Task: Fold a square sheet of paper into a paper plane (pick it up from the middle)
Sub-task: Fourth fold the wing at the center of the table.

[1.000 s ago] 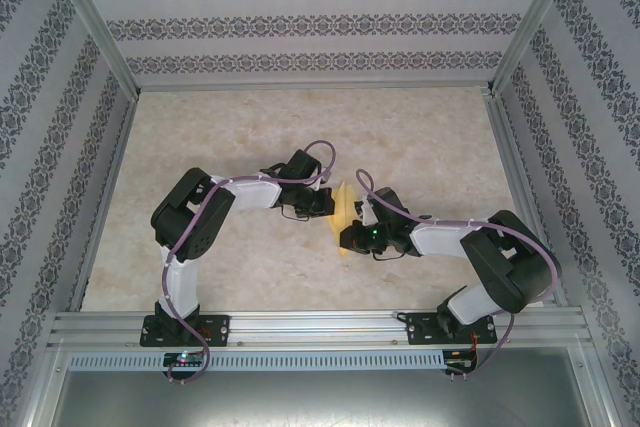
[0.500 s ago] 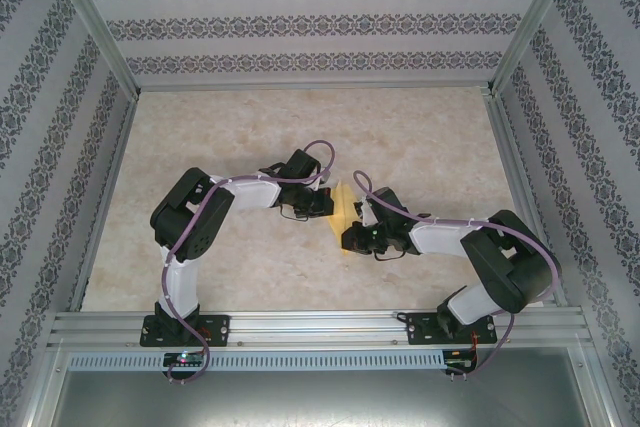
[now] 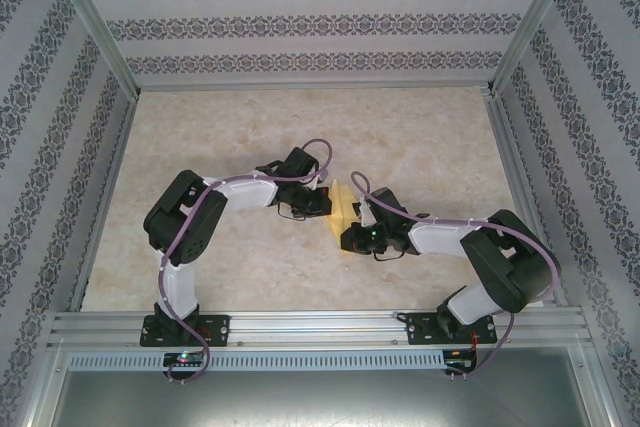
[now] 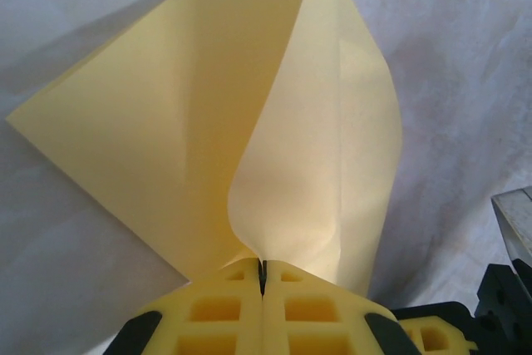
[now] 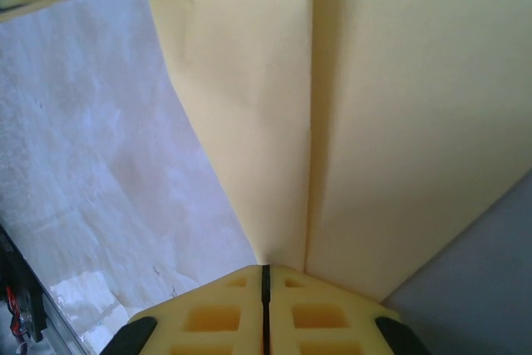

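The square sheet of paper (image 3: 345,209) is mustard yellow, creased and held up off the table between both grippers near the table's middle. My left gripper (image 3: 327,203) is shut on its left edge. In the left wrist view the paper (image 4: 191,122) fans up and out from the shut jaws of the left gripper (image 4: 263,265) in two curved flaps. My right gripper (image 3: 352,237) is shut on the sheet's near end. In the right wrist view the paper (image 5: 399,122) rises from the pinch of the right gripper (image 5: 266,270) with a straight crease running up it.
The pale marbled tabletop (image 3: 420,147) stretches behind and to both sides of the arms. Patterned walls and an aluminium frame (image 3: 310,85) enclose it. A rail (image 3: 320,325) carries both arm bases at the near edge. Part of the right arm (image 4: 499,288) shows low right in the left wrist view.
The left arm's elbow has swung slightly left and its wrist has edged up. The right gripper has crept a little to the left. Both stay shut on the paper.
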`<control>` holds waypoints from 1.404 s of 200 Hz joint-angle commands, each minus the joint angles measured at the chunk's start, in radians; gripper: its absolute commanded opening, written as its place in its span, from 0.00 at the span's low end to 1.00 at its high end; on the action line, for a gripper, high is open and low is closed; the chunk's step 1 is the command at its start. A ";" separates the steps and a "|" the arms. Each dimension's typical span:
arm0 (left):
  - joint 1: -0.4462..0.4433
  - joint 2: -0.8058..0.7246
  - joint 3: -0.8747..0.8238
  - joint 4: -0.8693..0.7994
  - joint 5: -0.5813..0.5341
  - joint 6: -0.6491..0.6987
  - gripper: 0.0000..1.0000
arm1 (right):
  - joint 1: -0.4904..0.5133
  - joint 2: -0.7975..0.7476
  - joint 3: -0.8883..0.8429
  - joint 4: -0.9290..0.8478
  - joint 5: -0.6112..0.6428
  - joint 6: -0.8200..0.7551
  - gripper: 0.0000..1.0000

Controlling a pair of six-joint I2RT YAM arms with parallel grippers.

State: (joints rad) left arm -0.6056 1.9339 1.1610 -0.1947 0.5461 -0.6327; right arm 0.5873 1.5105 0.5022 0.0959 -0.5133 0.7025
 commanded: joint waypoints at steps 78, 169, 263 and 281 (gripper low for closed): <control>0.021 0.012 0.007 -0.086 -0.073 0.078 0.00 | 0.023 0.041 -0.018 -0.087 0.035 -0.024 0.08; 0.022 0.063 0.035 -0.133 -0.139 0.125 0.00 | 0.026 0.044 -0.014 -0.131 0.034 -0.046 0.08; 0.023 0.047 0.096 -0.205 -0.167 0.157 0.17 | 0.031 0.094 -0.001 -0.142 0.039 -0.059 0.07; 0.023 0.038 0.115 -0.214 -0.157 0.162 0.20 | 0.032 0.102 0.002 -0.147 0.041 -0.064 0.07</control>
State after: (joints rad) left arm -0.6018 1.9717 1.2385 -0.3527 0.4488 -0.5034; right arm 0.5987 1.5536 0.5354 0.0963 -0.5308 0.6727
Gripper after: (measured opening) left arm 0.188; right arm 0.073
